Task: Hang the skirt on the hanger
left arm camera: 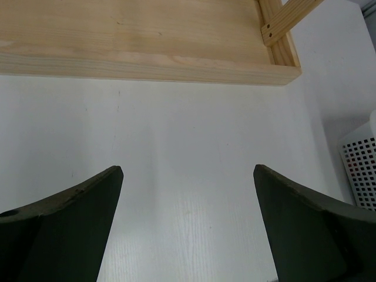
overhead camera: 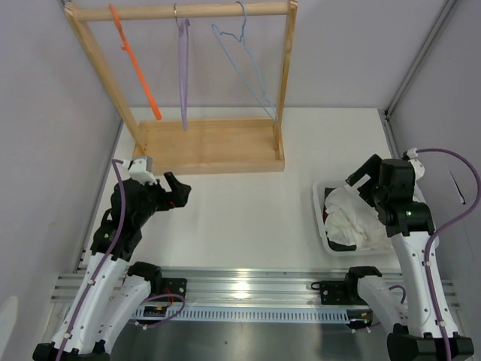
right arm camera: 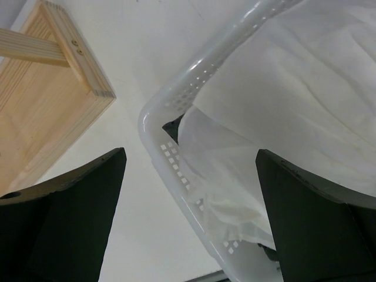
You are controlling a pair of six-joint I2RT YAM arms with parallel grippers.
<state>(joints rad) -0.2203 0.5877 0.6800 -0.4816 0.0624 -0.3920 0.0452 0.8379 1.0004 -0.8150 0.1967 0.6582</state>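
we see the white skirt (overhead camera: 352,214) bunched in a perforated basket (overhead camera: 319,216) on the worktop (overhead camera: 240,207), our right pincer (right arm camera: 191,154) spread wide over its rim, left pincer (left arm camera: 188,170) released above the worktop near the wooden rack (overhead camera: 210,147), orange hanger (overhead camera: 135,66) hung on its rail

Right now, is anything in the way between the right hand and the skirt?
Nothing visible covers the skirt, which lies on top in the white basket. The open right hand hangs above it, though the basket's rim crosses below the hand's middle.
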